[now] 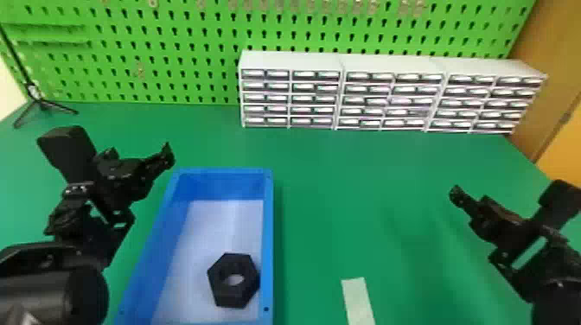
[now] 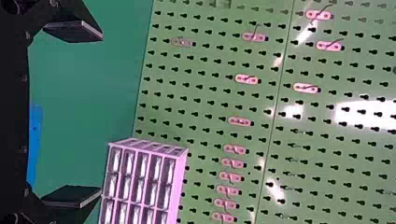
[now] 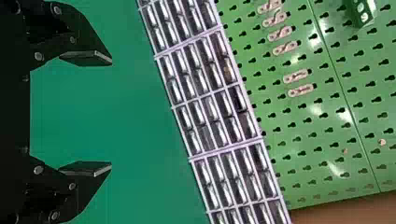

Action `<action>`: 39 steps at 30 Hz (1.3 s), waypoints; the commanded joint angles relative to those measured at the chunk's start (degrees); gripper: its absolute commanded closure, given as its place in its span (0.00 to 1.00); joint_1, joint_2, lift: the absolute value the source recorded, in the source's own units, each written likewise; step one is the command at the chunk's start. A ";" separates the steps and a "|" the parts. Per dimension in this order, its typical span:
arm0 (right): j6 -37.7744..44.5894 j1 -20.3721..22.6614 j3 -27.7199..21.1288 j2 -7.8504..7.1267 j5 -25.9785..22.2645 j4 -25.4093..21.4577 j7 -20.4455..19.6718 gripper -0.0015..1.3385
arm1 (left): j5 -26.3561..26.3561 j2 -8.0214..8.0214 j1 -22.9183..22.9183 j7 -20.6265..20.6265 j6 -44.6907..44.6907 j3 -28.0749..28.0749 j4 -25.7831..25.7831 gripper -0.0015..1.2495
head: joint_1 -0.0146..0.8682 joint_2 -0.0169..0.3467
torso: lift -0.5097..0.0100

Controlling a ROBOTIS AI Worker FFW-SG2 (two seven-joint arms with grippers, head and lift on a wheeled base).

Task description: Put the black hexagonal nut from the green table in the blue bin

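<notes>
The black hexagonal nut (image 1: 234, 281) lies flat inside the blue bin (image 1: 269, 224), near its right wall toward the front. My left gripper (image 1: 166, 156) is above the green table (image 1: 354, 186), just left of the bin's far end. In the left wrist view, my left gripper (image 2: 99, 114) is open with nothing between its fingers, and a strip of the blue bin (image 2: 35, 144) shows behind it. Well to the right of the bin is my right gripper (image 1: 459, 196). The right wrist view shows my right gripper (image 3: 111, 115) open, holding nothing.
A white drawer cabinet (image 1: 341, 93) stands along the back of the table, against a green pegboard (image 1: 173, 56). A small black tripod (image 1: 41, 101) is at the far left. A pale strip (image 1: 358, 300) lies on the table right of the bin.
</notes>
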 commanded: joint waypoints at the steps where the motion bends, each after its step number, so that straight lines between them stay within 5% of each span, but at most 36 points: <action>1: 0.03 -0.19 0.06 0.02 0.15 0.02 0.00 0.35 | 0.00 0.00 -0.03 0.07 0.00 -0.10 0.00 0.10 | 0.80 0.07 | 0.79; 39: -0.06 -1.16 1.91 0.64 1.73 -0.51 0.00 0.35 | 0.18 0.00 -0.56 0.07 -0.26 -0.97 0.00 0.10 | 0.80 0.07 | 0.79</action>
